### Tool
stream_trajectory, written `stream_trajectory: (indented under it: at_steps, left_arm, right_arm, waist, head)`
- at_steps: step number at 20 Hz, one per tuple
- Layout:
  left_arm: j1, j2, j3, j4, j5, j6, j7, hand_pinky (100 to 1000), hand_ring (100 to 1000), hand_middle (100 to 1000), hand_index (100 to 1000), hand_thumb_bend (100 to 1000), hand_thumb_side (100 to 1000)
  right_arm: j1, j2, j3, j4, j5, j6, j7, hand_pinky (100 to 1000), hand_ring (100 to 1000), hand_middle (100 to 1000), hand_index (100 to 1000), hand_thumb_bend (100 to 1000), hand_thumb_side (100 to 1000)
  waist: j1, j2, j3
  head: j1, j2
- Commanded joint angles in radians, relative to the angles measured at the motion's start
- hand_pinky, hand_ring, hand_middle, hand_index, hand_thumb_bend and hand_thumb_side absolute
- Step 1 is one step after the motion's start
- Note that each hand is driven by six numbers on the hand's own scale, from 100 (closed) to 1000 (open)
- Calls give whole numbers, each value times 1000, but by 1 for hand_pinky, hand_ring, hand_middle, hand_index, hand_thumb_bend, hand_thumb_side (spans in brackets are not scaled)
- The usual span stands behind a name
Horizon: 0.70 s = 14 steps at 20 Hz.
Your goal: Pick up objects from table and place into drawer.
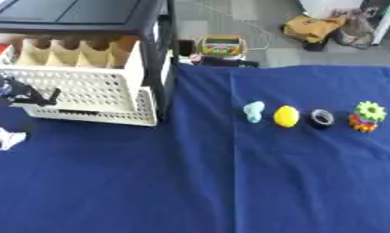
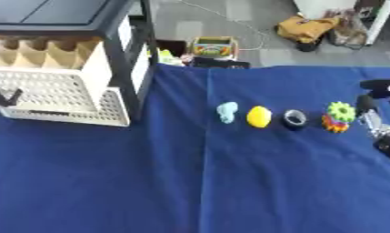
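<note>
L hand point(image 1: 22, 94) at open drawer point(image 1: 86, 98), R hand point(image 2: 377, 113) near toys; grip states unclear.

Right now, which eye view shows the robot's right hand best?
The right eye view: the right hand shows at the right edge, beside the stacked gear toy. Its fingers cannot be made out. The left eye view does not show it at all.

Yellow bag point(image 1: 313, 28) & colourful box point(image 1: 221, 45) on floor.
</note>
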Motion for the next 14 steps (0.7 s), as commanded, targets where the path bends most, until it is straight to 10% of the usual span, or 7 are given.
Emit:
stream_trajectory:
  at_steps: [1,14]
  left_arm:
    - [2,52,20,-30,7,6,5,100,100,100,842,149,420]
    - [56,88,34,-86,-5,11,12,100,100,100,822,182,413]
  right_arm:
    - [-10,-17,-13,-16,-6,-4,0,698,742,646,831,100,1000]
    - [-11,-16,-14,-16,-8,-6,-1,698,742,646,832,100,1000]
  waist:
    - [-2,-22,2]
    - [-9,-24,5]
  head:
    - [3,-13]
    - [5,-15]
